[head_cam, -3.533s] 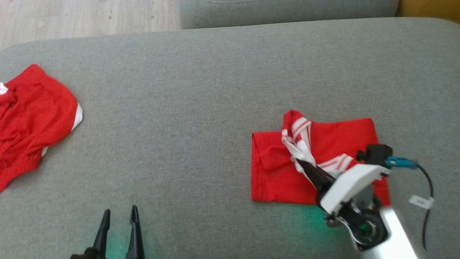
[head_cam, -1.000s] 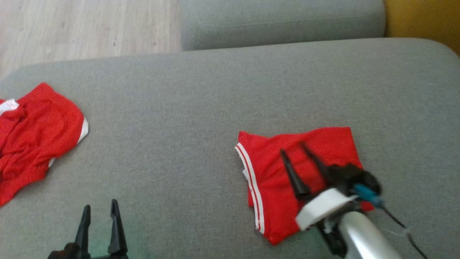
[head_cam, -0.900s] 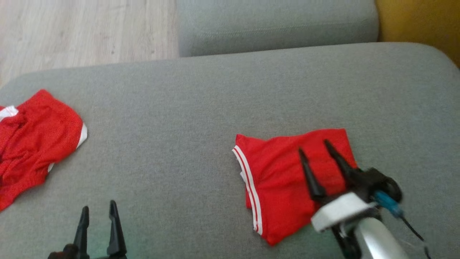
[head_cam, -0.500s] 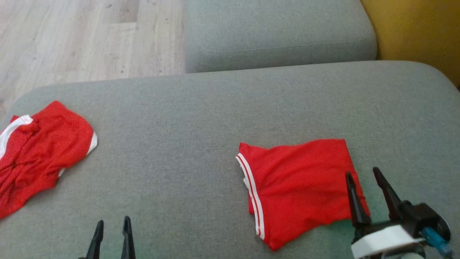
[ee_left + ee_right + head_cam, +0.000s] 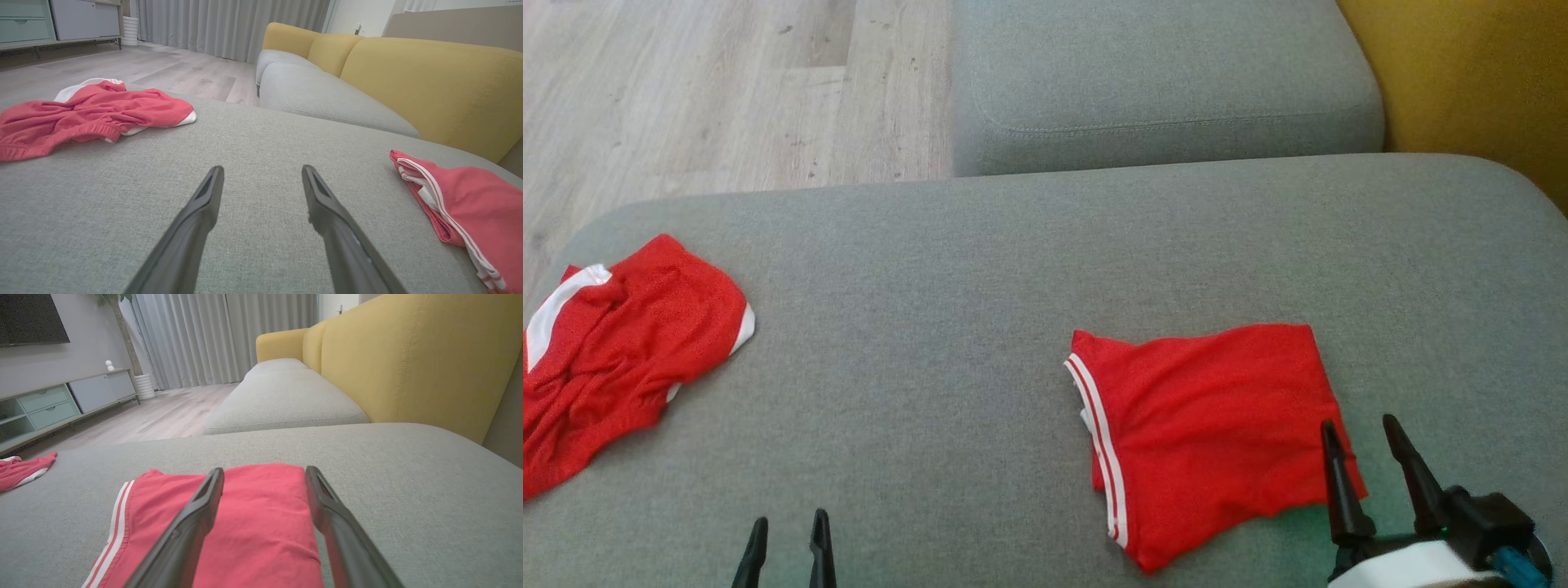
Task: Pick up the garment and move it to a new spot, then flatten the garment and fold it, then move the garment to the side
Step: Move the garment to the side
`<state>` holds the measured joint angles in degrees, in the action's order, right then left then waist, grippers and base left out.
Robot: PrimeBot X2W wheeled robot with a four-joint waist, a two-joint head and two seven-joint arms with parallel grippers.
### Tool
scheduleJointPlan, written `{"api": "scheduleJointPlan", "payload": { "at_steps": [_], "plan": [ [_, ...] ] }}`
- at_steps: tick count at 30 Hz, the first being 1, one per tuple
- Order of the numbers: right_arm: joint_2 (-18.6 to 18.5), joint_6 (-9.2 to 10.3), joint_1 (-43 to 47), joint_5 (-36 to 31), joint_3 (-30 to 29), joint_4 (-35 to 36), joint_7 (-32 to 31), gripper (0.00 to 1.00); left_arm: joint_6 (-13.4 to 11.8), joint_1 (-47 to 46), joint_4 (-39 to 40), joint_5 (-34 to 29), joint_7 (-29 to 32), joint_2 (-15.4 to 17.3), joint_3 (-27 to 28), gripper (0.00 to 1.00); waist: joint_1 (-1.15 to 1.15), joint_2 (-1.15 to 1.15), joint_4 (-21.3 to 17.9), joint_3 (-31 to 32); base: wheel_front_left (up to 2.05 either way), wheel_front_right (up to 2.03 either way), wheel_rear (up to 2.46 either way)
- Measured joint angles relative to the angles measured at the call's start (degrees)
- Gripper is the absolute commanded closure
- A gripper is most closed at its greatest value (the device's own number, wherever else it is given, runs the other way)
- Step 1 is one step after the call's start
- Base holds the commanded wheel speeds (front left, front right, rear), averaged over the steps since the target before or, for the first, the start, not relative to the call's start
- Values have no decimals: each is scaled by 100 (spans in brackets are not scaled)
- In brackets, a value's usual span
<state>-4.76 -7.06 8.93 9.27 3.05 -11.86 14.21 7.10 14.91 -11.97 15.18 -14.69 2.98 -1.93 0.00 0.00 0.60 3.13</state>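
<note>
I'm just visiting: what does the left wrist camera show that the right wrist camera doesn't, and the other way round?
Left wrist view, not the right: the left end effector, open over bare grey cushion, and the whole crumpled red garment with its gathered waistband.
Right wrist view, not the left: the right end effector, open, pointing over the folded red garment, plus a dark screen on the wall.
Shared: both garments, the grey cushion, the yellow sofa back, curtains and wooden floor.
</note>
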Motion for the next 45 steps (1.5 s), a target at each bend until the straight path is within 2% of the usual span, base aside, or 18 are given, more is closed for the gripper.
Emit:
{"api": "scheduleJointPlan", "payload": {
  "at_steps": [4, 6, 10, 12, 15, 17, 20, 27, 34, 35, 36, 39, 42, 45],
  "plan": [
    [-34, 0, -58, 436, 85, -19, -43, 0, 4, 3, 24, 0, 0, 0, 2, 0, 0, 0, 13, -22, 0, 0, 0],
    [-180, 0, -238, 749, 130, 111, -392, 0, 4, 16, 53, 0, 0, 0, 7, 0, 0, 0, 12, -37, 0, 0, 0],
    [-522, 0, -900, 1359, -207, 407, -1780, 0, 4, 62, 69, 0, 0, 0, 18, 0, 0, 0, 19, -103, 0, 0, 0],
    [-654, 0, -1117, 1416, -430, 361, -2469, 0, 4, 59, 69, 8, 0, 0, 11, 0, 1, 0, 38, -144, 0, 0, 0],
    [-675, 0, -1206, 1603, -583, -59, -3540, 0, 4, 59, 65, 8, 0, 0, -8, 0, 1, 0, 78, -209, 0, 0, 0],
    [-650, 0, -1204, 1611, -535, -409, -3963, 0, 4, 54, 54, 8, 0, 0, -20, 0, 1, 0, 103, -263, 0, 0, 0],
    [-595, 1, -1348, 1652, -522, -898, -4195, 0, 4, 25, -13, 5, 0, 0, -44, 0, 1, 0, 146, -337, 0, 0, 0],
    [-419, 0, -2181, 1751, -320, -1841, -4317, 0, 5, -207, -33, -80, 0, 0, -73, 0, 1, 0, 253, -445, 0, 0, 0],
    [-420, -1, -2613, 1535, -543, -2684, -4559, 0, 47, -222, -74, -111, 0, 5, -221, 0, 1, 0, 336, -512, 0, 0, 0],
    [-416, -1, -2661, 1537, -565, -2735, -4575, 4, 47, -234, -74, -111, 0, 9, -219, 0, 0, 0, 328, -526, 0, 0, 0],
    [-393, -1, -2712, 1557, -621, -2781, -4573, 100, 47, -252, -75, -110, 0, 10, -218, 0, 0, 0, 317, -543, 0, 0, 0],
    [-319, -1, -2807, 1667, -746, -2838, -4363, 100, 47, -331, -64, -105, 0, 10, -221, 0, 0, 0, 263, -628, 0, 0, 0],
    [-282, -1, -2954, 1618, -892, -2880, -3689, 100, 47, -444, -37, -102, 0, 10, -263, 0, 1, 0, 182, -807, 0, 0, 0],
    [-316, -1, -3446, 1198, -1144, -2988, -2839, 100, 47, -638, -5, -104, 0, 45, -385, 0, 1, 0, 69, -1056, 0, 0, 0]
  ]
}}
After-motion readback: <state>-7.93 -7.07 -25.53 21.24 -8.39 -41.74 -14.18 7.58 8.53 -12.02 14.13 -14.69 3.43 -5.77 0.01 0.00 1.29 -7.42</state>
